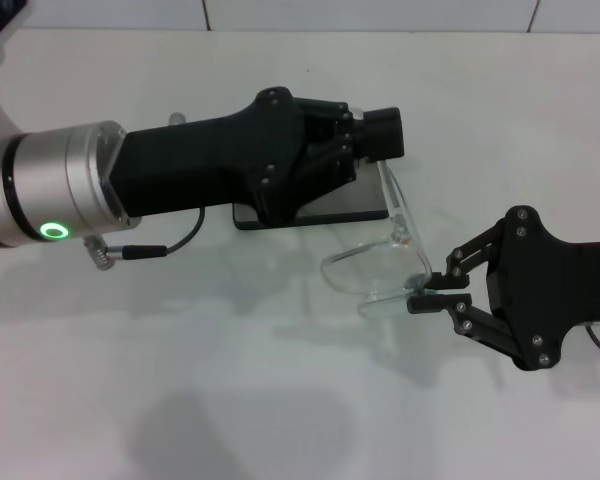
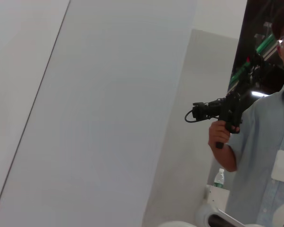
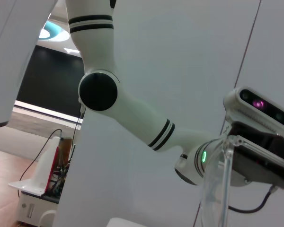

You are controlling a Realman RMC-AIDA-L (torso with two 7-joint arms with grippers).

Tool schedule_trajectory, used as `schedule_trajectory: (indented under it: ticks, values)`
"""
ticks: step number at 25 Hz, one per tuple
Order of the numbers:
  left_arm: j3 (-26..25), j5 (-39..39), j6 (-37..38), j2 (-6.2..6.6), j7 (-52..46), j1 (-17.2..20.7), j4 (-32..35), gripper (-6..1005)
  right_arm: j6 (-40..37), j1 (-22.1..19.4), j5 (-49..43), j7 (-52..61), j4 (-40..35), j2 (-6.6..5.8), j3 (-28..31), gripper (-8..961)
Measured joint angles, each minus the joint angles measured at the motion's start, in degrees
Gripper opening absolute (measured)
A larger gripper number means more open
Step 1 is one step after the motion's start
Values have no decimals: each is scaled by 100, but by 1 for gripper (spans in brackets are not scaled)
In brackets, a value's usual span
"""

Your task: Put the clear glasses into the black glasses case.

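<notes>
Right gripper (image 1: pixel 427 292): nearest the robot, reaching in from its right side; the black fingers are nearly together, pinched on the end of the fully transparent wraparound clear glasses (image 1: pixel 385 258).
Clear glasses: held at the fingertips and reaching from there away and to the robot's left, toward the case. The right wrist view shows clear plastic (image 3: pixel 217 189) rising straight up from that arm.
Long axis: roughly from the right fingertips toward the left gripper; the curved lens bows out to the robot's left.
Black rectangular hard glasses case (image 1: pixel 320 210): beyond the right gripper, lying on the white table (image 1: pixel 280 400), mostly hidden under the left arm; whether it stands open is hard to tell.
Left gripper (image 1: pixel 380 135): over the case's far side; its fingers are nearly together, pinched on the glasses' thin arm.
Risk: each pinch catches only a thin part, so the glasses could swing or slip loose. The left arm crowds the case, so the frame may catch on it.
</notes>
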Motion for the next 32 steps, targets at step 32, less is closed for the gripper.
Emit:
schedule_trajectory:
  ticks: [32]
  values:
    - [36, 792, 63, 209, -1726, -445, 55, 51, -18, 37, 185, -13, -221, 0, 6, 49]
